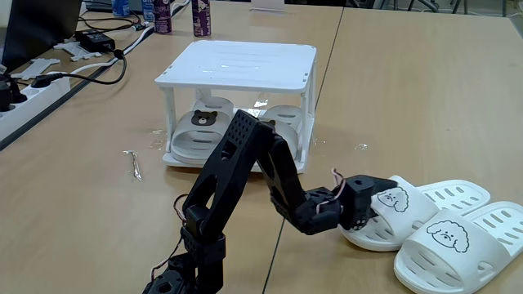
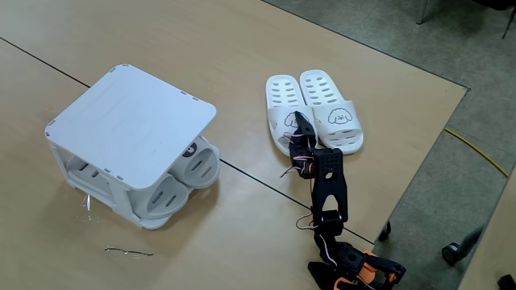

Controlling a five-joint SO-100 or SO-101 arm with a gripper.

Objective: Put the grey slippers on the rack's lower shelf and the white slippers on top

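No text, label, brand or number is legible — not on the rack (image 1: 237, 65); not on the white slippers (image 2: 314, 109).

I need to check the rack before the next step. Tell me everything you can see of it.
The rack is a small, boxy, glossy white plastic two-tier stand with a flat top and thin corner posts. It stands upright on the wooden table, apart from the arm. Its top is bare. The grey slippers lie side by side on the lower shelf, toes poking out in one fixed view.
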